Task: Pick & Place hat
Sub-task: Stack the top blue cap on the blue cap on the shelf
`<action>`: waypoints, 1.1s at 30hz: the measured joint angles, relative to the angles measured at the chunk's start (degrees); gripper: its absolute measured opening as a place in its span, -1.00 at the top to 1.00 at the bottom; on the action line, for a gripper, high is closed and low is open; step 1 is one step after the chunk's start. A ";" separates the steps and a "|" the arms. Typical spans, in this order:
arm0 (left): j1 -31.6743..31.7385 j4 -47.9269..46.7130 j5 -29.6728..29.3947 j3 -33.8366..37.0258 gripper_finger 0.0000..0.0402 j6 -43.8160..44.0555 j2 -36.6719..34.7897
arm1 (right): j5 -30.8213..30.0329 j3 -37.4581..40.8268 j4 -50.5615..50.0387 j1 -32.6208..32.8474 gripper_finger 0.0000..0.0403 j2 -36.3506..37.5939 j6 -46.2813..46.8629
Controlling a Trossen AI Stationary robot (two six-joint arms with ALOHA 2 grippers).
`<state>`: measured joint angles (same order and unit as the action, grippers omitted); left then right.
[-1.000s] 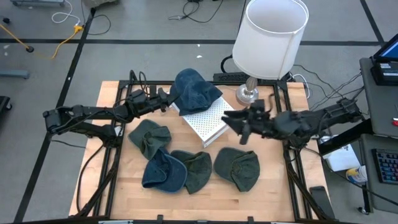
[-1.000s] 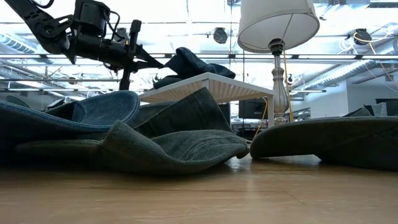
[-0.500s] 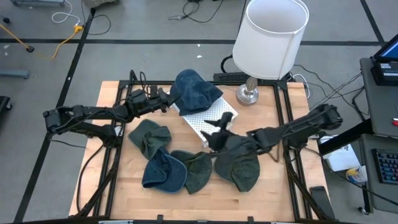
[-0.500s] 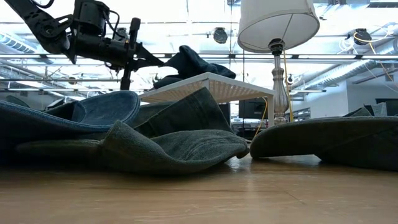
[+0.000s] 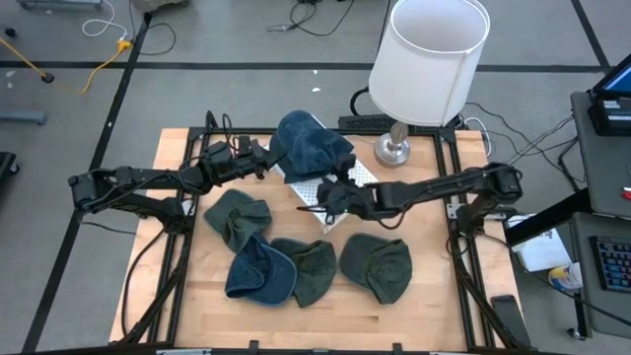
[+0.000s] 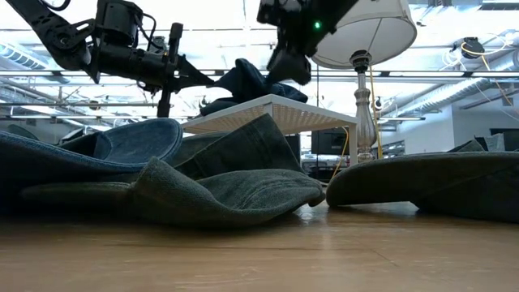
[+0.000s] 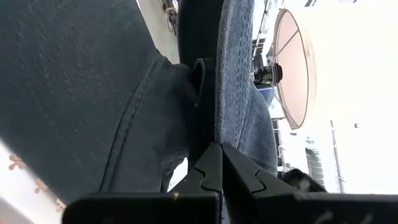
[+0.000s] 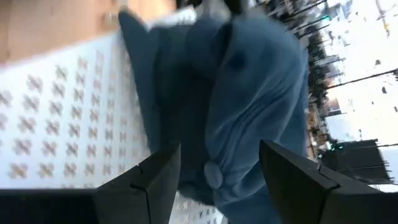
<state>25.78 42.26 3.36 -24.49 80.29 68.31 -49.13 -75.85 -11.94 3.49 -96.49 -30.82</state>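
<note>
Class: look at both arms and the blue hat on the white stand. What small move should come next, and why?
Probably ease the open right end effector forward around the blue hat on the white stand: it is near but apart, while the shut left end effector pinches the hat's edge.

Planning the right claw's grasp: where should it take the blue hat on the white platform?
Probably the blue hat crown's near edge, coming from the front-right. The left claw is already pinched on its left side, and the open right claw faces that free edge over the white platform.
</note>
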 joint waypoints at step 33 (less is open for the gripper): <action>0.07 3.33 1.24 0.00 1.00 0.46 0.00 | -3.36 -0.02 10.95 -1.25 0.90 0.76 -22.32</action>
<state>25.85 45.59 4.60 -24.49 80.75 68.31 -52.49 -75.88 -0.99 2.24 -95.73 -53.14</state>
